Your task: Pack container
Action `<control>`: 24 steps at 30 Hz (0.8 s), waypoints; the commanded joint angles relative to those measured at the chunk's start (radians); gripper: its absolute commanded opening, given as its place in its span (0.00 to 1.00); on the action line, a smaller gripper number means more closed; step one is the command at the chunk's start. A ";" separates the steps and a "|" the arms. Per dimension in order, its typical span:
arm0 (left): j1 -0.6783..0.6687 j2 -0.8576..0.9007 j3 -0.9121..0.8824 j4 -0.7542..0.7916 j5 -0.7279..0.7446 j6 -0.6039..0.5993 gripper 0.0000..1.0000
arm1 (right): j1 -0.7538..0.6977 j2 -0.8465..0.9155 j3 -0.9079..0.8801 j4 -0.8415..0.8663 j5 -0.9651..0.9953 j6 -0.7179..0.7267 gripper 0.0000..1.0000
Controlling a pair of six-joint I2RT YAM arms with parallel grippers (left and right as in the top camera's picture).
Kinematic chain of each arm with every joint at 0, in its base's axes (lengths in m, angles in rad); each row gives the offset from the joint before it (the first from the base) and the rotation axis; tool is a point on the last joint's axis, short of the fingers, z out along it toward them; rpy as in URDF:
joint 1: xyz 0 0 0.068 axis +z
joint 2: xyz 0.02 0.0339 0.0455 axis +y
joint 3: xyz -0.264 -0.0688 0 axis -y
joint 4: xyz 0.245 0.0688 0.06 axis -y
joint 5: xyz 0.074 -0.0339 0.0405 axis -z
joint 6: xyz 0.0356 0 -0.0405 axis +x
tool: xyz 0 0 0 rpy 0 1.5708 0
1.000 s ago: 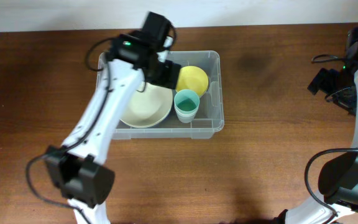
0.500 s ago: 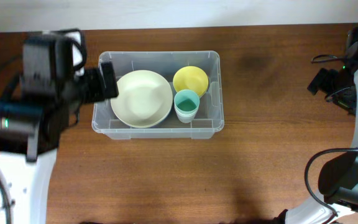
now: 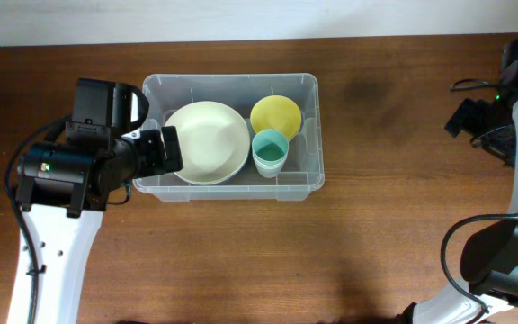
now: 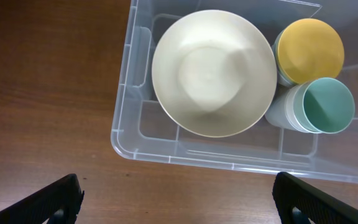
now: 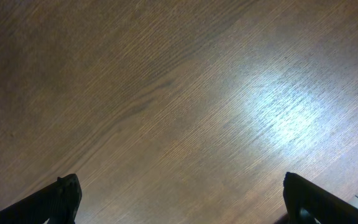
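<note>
Hovering with its fingers spread wide apart and holding nothing, the left gripper (image 4: 182, 202) is looking down on the container (image 4: 128, 106), which is sitting on the wooden table (image 4: 42, 93) just ahead of the fingertips. The container is showing as a clear plastic rectangular bin with rounded corners, a rolled rim and moulded ribs along its inner walls. A cream bowl (image 4: 214, 71) is lying in the end nearest this gripper, hiding much of the base. Beyond it a yellow bowl (image 4: 309, 50) and a teal cup (image 4: 328, 106) are standing close together. The right gripper (image 5: 191, 202), well apart from the bin, is hanging over the table's wood grain, fingers likewise spread and empty.
</note>
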 commanded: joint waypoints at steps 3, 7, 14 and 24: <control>-0.011 -0.008 -0.029 0.061 -0.040 0.097 1.00 | -0.006 0.002 -0.002 0.000 0.013 0.008 0.99; -0.029 -0.008 -0.126 0.212 -0.012 0.206 1.00 | -0.006 0.002 -0.002 0.000 0.013 0.008 0.99; -0.034 -0.032 -0.351 0.594 0.096 0.443 1.00 | -0.006 0.002 -0.002 0.000 0.013 0.008 0.99; -0.030 -0.378 -1.001 1.354 0.129 0.519 1.00 | -0.006 0.002 -0.002 0.000 0.013 0.008 0.99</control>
